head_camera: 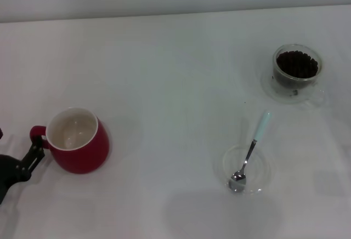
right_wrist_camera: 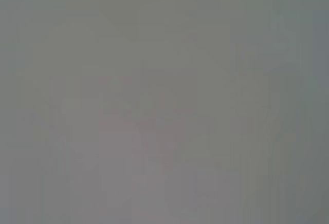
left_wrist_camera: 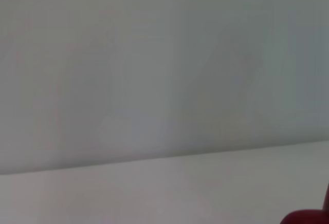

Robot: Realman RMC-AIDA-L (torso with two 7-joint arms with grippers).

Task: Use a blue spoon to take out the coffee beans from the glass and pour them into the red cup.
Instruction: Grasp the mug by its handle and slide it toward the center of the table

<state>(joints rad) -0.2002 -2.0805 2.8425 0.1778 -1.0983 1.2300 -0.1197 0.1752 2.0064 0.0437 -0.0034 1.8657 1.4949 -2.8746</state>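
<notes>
The left gripper [head_camera: 34, 146] sits at the table's left edge, right against the red cup's small loop handle; whether its claw has closed on that handle I cannot tell. The red cup [head_camera: 78, 139] stands upright and looks empty. Well to the right, the blue spoon [head_camera: 252, 150] rests with its bowl in a shallow clear dish [head_camera: 263, 168], untouched. Beyond it the glass [head_camera: 296, 72] holds the coffee beans [head_camera: 296, 64]. The right gripper is not in view.

The spoon's thin handle could slip, and a nudge may tip the cup.
</notes>
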